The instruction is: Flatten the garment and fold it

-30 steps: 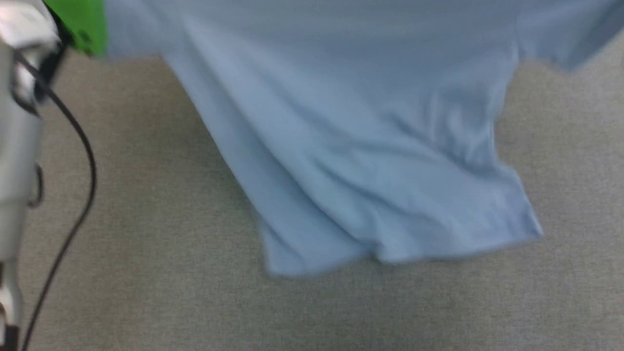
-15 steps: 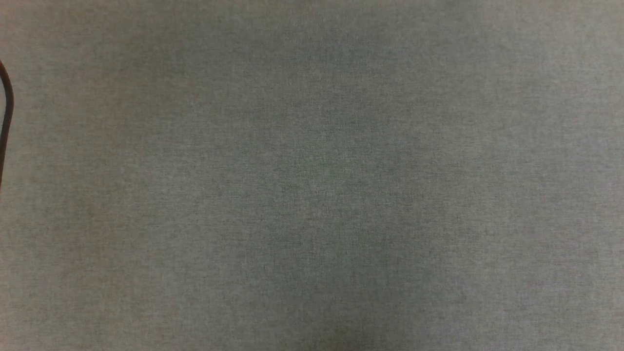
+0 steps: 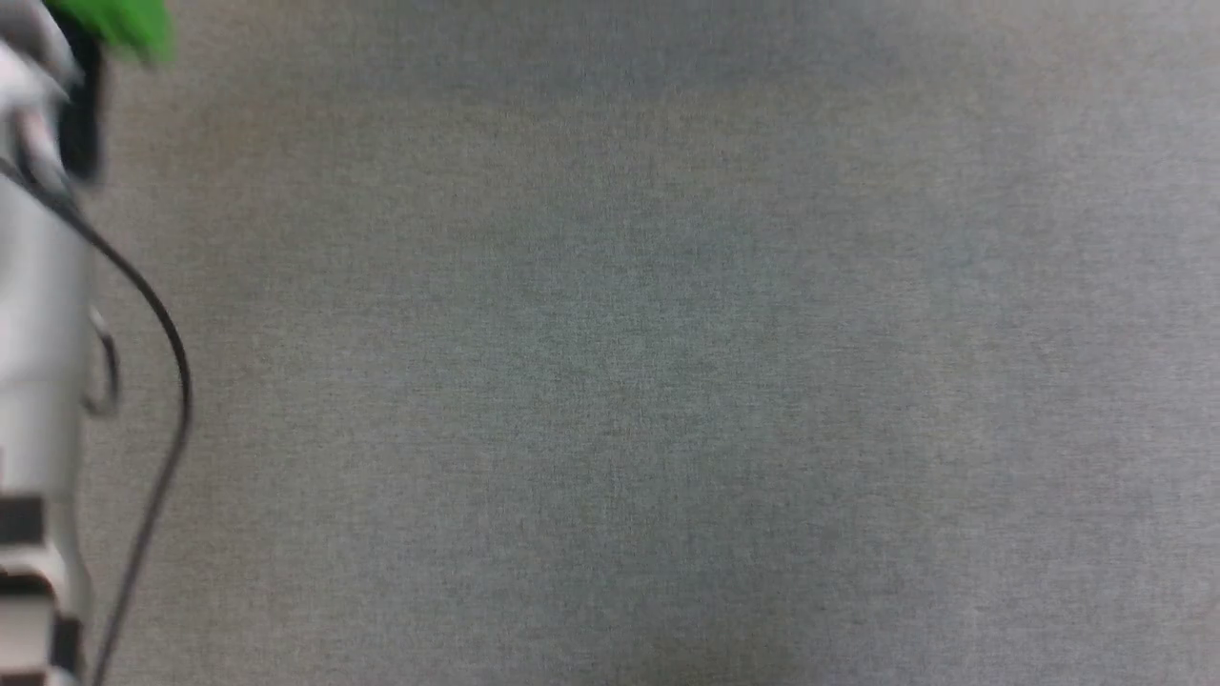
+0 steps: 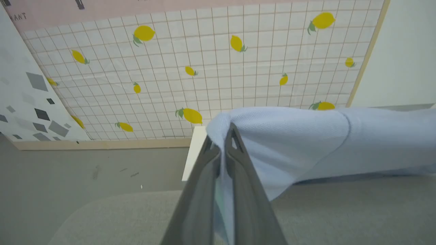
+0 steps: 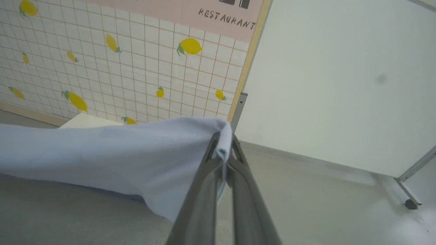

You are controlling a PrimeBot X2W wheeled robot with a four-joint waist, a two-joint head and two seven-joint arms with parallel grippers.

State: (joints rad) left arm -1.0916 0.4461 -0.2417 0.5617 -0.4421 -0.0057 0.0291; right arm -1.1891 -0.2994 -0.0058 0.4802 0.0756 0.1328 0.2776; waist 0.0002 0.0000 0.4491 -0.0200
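Left gripper [image 4: 222, 141]: clamped on the light blue garment [image 4: 306, 136] — pinching one edge
Right gripper [image 5: 223, 146]: pinching its other edge

One garment [image 4: 306, 143], two pincers [image 4: 222, 139] [image 5: 223, 144]

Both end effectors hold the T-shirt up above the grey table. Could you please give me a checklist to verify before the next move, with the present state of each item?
1. Left end effector shut on the T-shirt: ok.
2. Right end effector shut on the T-shirt: ok.
3. Cloth runs sideways from each grip toward the other: ok.
4. Cloth free of twists: cannot tell.
5. Where the hem hangs over the grey table: cannot tell.
6. Black cable hangs loose beside the left forearm: ok.
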